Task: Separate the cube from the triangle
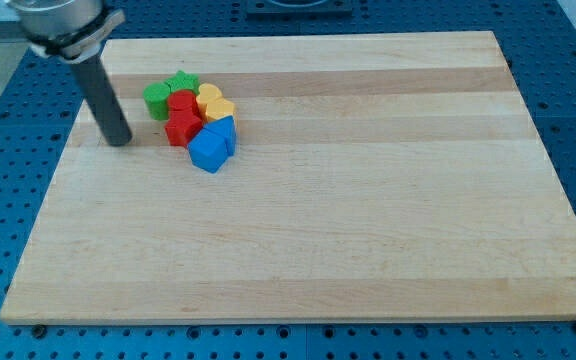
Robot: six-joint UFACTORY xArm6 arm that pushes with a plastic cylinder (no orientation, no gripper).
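From the one camera view, the blue cube [208, 151] sits touching the blue triangle [224, 131] at the cluster's lower edge, near the tabletop's [368, 220] top-left corner. My tip [119, 141], which has no fingers, stands left of the blocks, apart from the red block [181, 127] and green block [156, 99]. Wide bare wood spreads toward the view's right and bottom.

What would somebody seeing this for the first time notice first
A tight cluster of coloured blocks sits toward the top left of the wooden board: the blue cube at its bottom edge with the blue triangle pressed against it, red, yellow and green blocks packed behind. To the cluster's left, my tip rests on the board, apart from every block.
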